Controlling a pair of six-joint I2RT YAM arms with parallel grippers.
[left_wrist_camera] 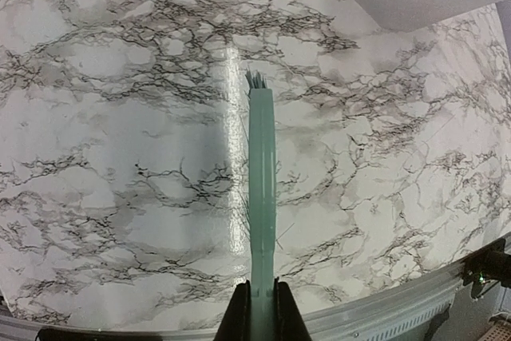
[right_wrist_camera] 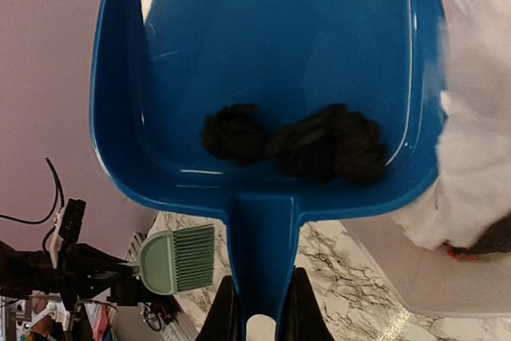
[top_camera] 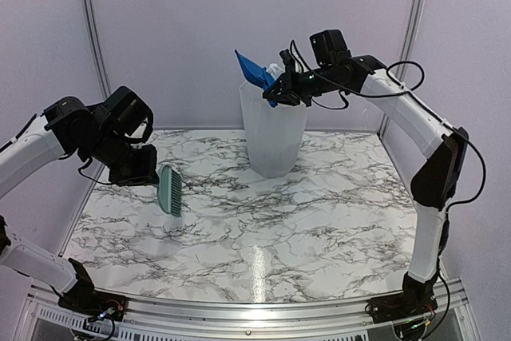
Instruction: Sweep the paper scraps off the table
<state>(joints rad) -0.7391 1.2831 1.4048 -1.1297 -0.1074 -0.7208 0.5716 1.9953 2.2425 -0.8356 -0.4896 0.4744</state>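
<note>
Left jaws clenched on the handle of the pale green brush (top_camera: 170, 189). The brush sticks straight out from them over the left part of the desk (top_camera: 319, 221), head edge-on in the left wrist view. Can't tell from either view whether the bristles touch the marble top. Right jaws clenched on the handle of the blue dustpan (right_wrist_camera: 263, 77), one finger pressed to each side of the handle. The right arm (top_camera: 415, 117) reaches in high from the right and holds the dustpan tilted at the rim of the tall translucent white bin (top_camera: 273, 129). The bin stands upright on the desk, back centre, well apart from the brush. Paper scraps (right_wrist_camera: 319, 145): two dark clumps inside the dustpan, at its back wall just ahead of the handle, the smaller one left and the bigger one right, just beside each other. Both look black; can't make out single strips in them.
</note>
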